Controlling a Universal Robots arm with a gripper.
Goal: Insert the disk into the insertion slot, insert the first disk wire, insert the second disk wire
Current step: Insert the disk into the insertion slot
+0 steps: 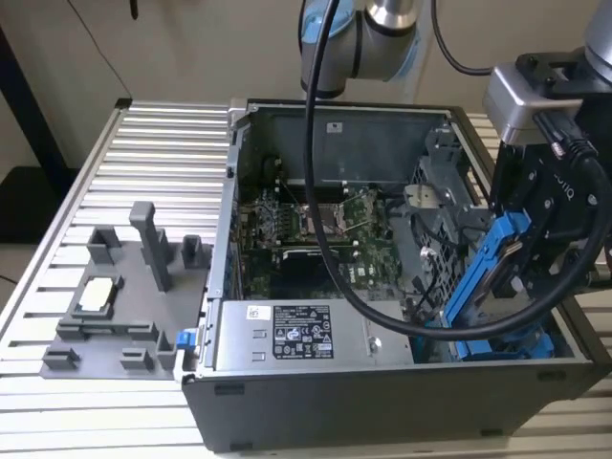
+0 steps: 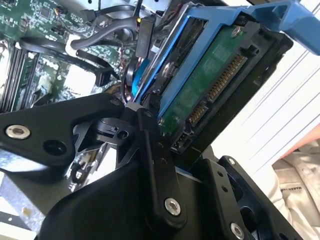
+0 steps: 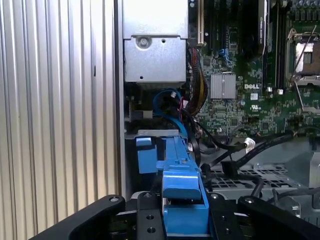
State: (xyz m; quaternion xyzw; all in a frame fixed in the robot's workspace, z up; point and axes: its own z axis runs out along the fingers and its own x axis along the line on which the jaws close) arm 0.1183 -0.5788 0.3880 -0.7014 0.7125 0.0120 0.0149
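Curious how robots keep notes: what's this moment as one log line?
gripper: shut on disk | disk: tilted over slot, not seated

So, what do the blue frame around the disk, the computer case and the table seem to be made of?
Frame of the disk: likely moulded plastic, bright blue, smooth, faintly glossy. Computer case: apparently sheet metal, matt grey, with folded edges. Table: probably aluminium, silvery, ribbed with long grooves.

We find the tray [image 1: 100, 356] lower left of the computer case [image 1: 382, 397]. At frame right, the disk [image 1: 497, 253] tilts over the insertion slot [image 1: 502, 344].
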